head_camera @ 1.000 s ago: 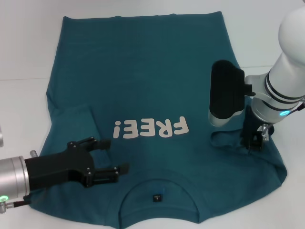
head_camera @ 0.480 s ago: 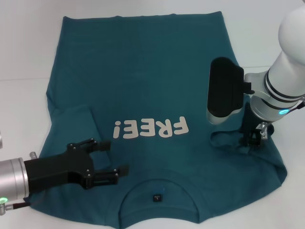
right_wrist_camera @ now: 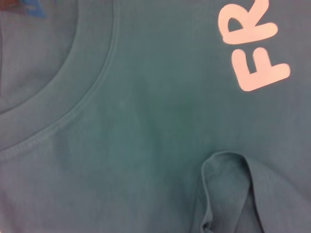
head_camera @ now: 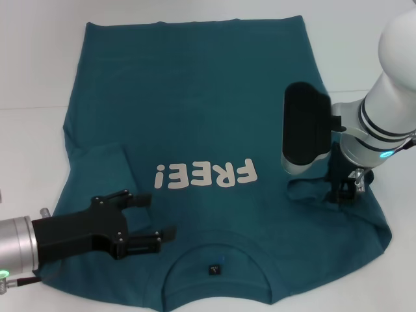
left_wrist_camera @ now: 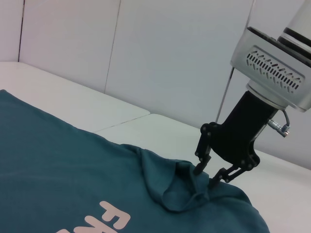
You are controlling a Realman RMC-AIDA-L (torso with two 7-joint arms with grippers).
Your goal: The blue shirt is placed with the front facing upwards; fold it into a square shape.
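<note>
Head view, near to far. The shirt lies flat and face up on the white bench, collar at the near edge, hem at the far edge. It fills most of the bench between the two arms. The collar tag is a small dark square inside the neckline.

Near left: the left tool reaches in over the shirt's left shoulder, beside the collar. Its black fingers stand apart and hold no cloth. They hang clear of the shirt.

Middle: the white lettering crosses the chest and reads upside down from the robot's side. The left sleeve is folded in over the body.

Right: the right tool points down at the right sleeve. Its fingertips stand apart around a raised pucker of the sleeve's edge; the left wrist view shows both tips pressed into the bunched cloth. The right wrist view shows the same fold lifted off the surrounding fabric.
</note>
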